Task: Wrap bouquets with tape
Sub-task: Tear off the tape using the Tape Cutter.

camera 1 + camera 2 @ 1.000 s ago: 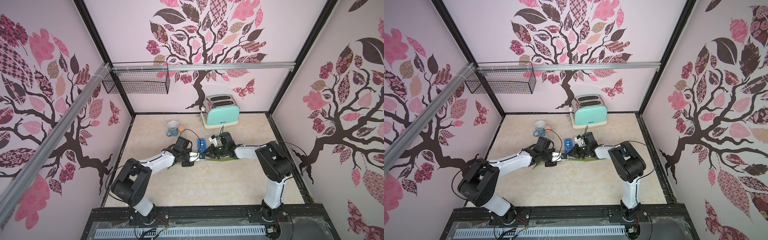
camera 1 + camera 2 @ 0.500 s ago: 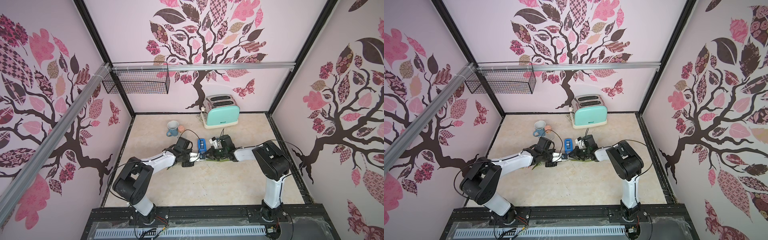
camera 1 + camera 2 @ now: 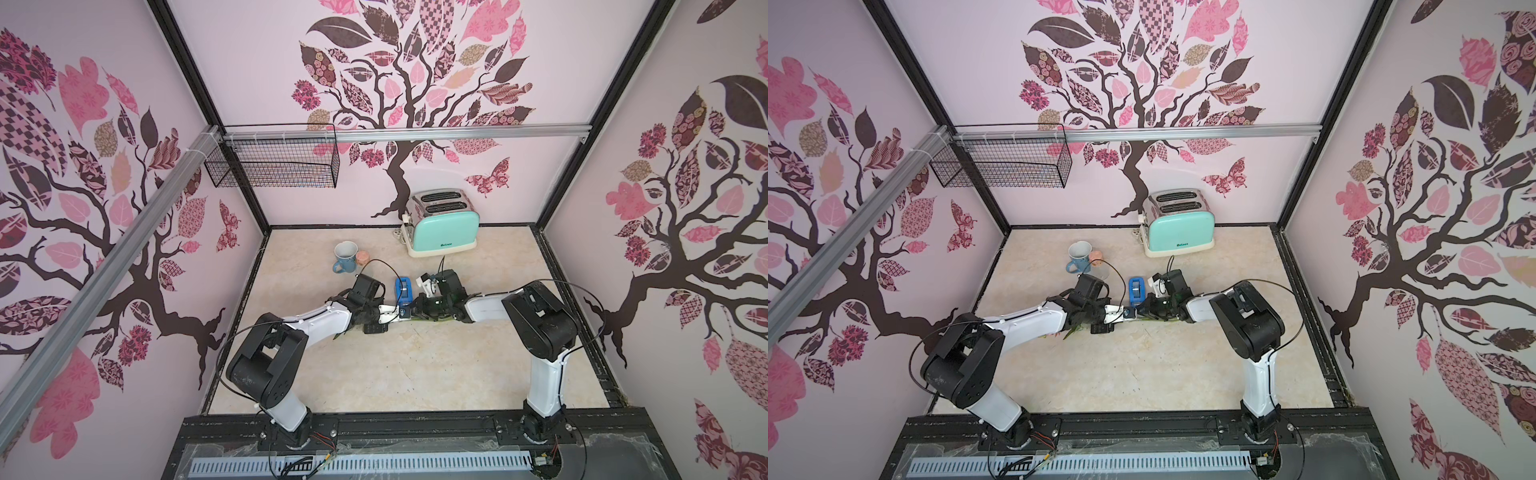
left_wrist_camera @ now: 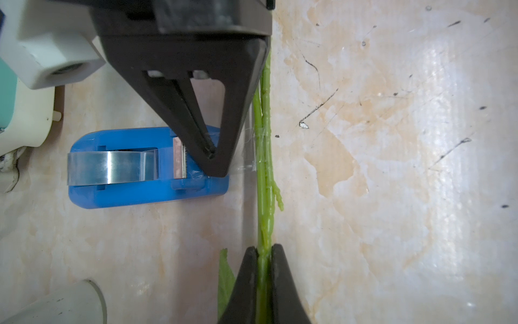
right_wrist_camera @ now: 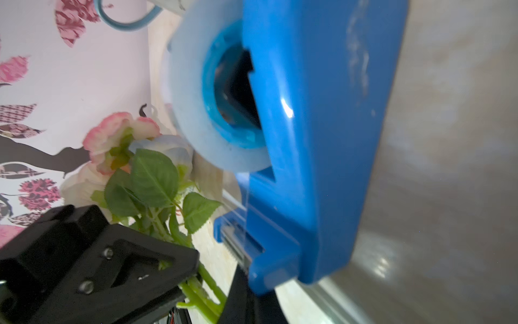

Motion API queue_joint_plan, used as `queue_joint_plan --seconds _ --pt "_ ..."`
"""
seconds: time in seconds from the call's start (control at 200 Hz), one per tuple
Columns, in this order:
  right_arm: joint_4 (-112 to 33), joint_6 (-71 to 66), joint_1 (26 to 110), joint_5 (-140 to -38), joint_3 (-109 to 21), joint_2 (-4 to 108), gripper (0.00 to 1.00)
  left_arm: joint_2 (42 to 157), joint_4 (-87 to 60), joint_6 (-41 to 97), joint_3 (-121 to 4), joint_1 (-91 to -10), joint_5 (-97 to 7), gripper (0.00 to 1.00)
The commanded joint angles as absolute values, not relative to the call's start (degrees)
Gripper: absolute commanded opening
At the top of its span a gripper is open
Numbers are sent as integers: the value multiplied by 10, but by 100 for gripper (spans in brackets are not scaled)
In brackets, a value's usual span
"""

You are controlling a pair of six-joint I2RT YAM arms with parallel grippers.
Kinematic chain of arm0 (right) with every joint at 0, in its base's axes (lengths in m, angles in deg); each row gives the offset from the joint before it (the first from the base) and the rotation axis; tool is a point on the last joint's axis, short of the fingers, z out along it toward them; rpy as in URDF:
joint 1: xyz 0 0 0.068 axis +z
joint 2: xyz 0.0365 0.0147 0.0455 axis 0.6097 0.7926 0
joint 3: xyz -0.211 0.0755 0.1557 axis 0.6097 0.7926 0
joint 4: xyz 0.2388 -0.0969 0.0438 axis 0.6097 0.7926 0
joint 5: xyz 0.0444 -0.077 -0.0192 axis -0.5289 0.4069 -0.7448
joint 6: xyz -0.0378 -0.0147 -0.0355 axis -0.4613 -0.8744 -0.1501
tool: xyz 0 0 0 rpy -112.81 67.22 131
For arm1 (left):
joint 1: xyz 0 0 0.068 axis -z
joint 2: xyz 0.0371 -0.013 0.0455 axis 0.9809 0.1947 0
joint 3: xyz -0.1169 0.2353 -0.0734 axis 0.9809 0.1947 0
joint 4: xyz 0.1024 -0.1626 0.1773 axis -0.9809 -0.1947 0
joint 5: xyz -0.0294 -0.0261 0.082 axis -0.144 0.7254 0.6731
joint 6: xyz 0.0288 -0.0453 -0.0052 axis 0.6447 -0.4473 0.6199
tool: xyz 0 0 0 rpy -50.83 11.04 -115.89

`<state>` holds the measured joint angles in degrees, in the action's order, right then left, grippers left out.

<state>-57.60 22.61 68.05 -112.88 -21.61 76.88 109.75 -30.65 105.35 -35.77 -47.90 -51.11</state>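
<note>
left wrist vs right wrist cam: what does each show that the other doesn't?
Left wrist only: the right gripper, jaws shut and apparently pinching clear tape that runs across to the stems; the serrated cutter seen from above; the toaster's edge; the scuffed tabletop.
Right wrist only: the pink and cream blooms and the printed wall.
Both: the blue tape dispenser with its roll, the green stems, and the left gripper shut on them.
</note>
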Motion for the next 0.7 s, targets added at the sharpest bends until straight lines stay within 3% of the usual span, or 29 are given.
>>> queue_joint_plan --seconds 0.0,0.13,0.32,0.41,0.485,0.57,0.695 --pt "-484 231 686 -1027 -191 810 0 1101 -320 1059 -353 -469 -547 0" --pt "-426 216 695 -988 -206 815 0 1102 -321 1060 -353 -468 -547 0" --pt "-449 216 694 -982 -190 760 0 1098 -322 1059 -353 -468 -544 0" --pt "-445 210 694 -969 -190 707 47 1088 -323 1055 -353 -468 -547 0" --pt "-429 197 694 -962 -195 658 71 1073 -325 1052 -353 -467 -548 0" --pt "-394 173 693 -941 -211 605 84 1049 -337 1058 -351 -468 -553 0" --pt "-339 123 690 -914 -239 551 92 1018 -344 1065 -347 -467 -550 0"
